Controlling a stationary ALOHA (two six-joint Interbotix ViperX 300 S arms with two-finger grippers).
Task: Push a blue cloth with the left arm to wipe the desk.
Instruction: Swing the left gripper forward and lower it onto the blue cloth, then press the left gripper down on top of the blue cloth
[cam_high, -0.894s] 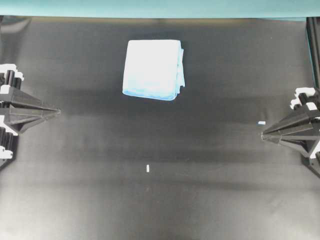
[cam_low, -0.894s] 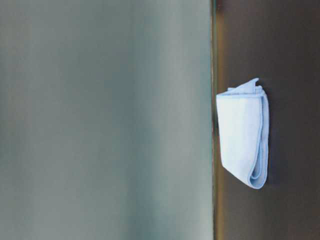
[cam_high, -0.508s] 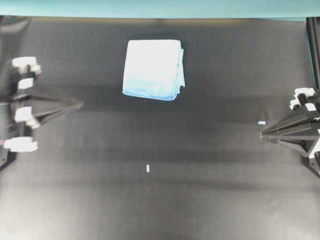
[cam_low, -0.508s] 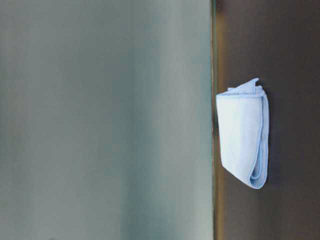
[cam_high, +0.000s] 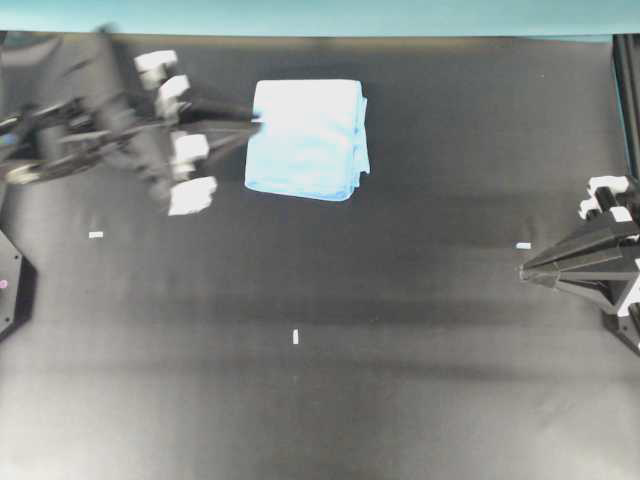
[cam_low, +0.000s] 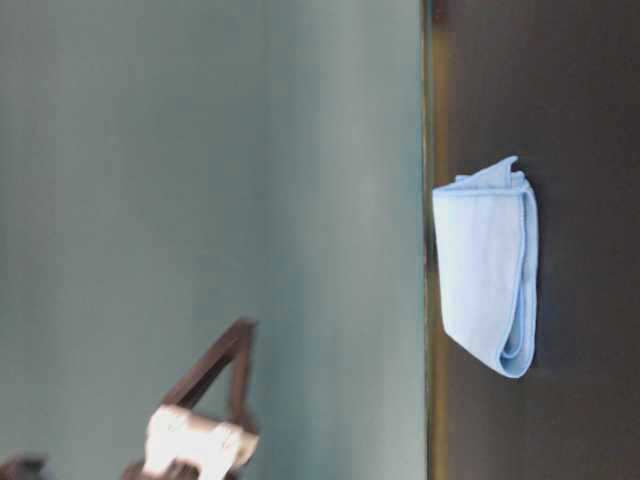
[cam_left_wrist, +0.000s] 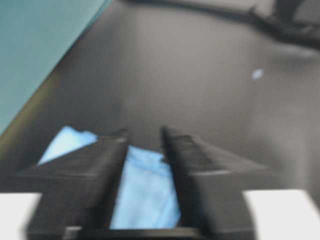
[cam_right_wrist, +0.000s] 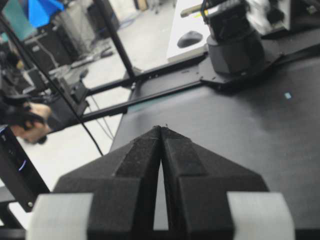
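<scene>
Swung in from the counter's (cam_high: 330, 400) edge, my left pincer (cam_high: 255, 124) now has its tips still high in the air, short of the blue cloth, fingers a bit spread w/ cloth showing in the gap. Right pincer (cam_high: 524, 270) pressed together, well apart from cloth.

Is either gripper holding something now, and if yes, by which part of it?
Nothing is held. The left gripper is still well above the level of the blue cloth, jaws slightly apart; the right gripper is shut and empty.
</scene>
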